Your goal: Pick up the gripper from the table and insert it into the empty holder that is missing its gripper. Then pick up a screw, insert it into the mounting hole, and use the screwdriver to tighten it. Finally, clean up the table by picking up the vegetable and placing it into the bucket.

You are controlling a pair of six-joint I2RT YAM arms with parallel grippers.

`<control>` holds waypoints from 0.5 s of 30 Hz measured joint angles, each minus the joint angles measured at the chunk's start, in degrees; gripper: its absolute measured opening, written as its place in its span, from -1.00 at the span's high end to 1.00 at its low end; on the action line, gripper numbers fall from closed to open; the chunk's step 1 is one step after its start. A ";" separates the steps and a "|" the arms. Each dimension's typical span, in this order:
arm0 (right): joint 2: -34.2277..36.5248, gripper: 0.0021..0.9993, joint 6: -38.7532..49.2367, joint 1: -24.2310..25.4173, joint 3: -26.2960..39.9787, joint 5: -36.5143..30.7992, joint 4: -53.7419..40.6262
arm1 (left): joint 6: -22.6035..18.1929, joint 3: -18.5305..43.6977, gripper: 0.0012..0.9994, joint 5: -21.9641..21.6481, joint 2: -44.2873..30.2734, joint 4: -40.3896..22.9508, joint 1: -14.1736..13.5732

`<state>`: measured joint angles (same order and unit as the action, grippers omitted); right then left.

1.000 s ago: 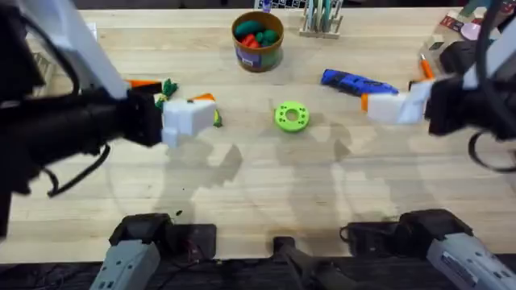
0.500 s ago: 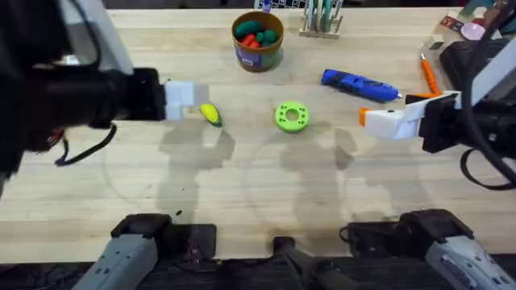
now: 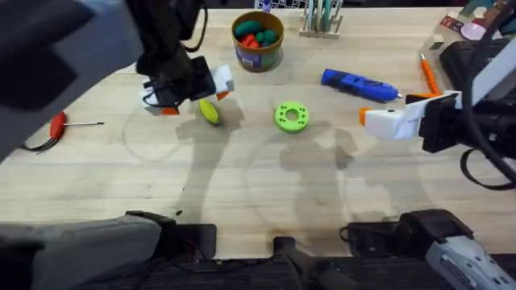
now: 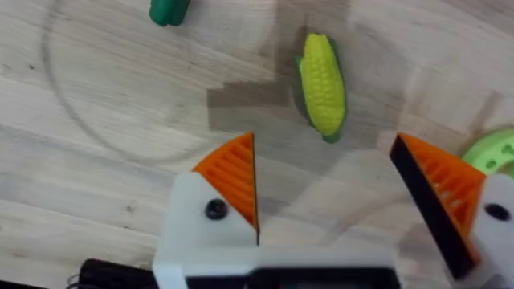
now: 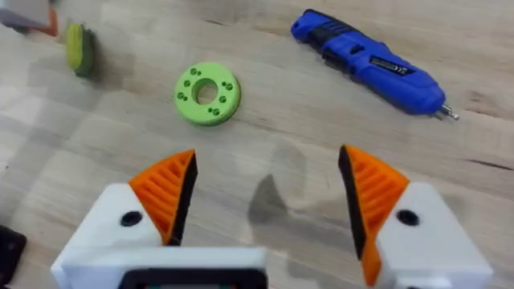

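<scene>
The left gripper has its 2 orange-padded fingers spread wide above the bare wood, nothing between them, and the corn lies on the table just beyond their tips; in the overhead view this gripper sits in the upper left of the frame, with the corn just below and right of it. The right gripper is also spread and empty, its pads wide apart over the table; overhead it hangs at the right. The screwdriver lies in the upper right of the overhead frame, just above the right gripper's tip. The bucket stands at top centre, holding red and green pieces. A green disc rests at centre, between corn and screwdriver. A red-handled tool lies at the left edge
</scene>
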<state>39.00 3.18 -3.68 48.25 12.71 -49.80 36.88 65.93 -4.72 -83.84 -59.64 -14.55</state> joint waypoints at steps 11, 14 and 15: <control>0.00 -0.97 -0.02 0.00 0.00 0.00 0.00 | 6.69 0.02 -0.97 0.92 -10.52 6.43 0.06; 0.00 -0.97 -0.02 0.00 0.00 0.00 0.00 | 8.49 0.02 -0.97 1.66 -12.42 6.88 0.47; 0.00 -0.97 -0.02 0.00 0.00 0.00 0.00 | 8.87 0.02 -0.97 1.92 -12.95 7.05 0.63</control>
<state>39.00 3.16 -3.68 48.25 12.71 -49.80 45.75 65.95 -2.80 -96.80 -52.59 -13.92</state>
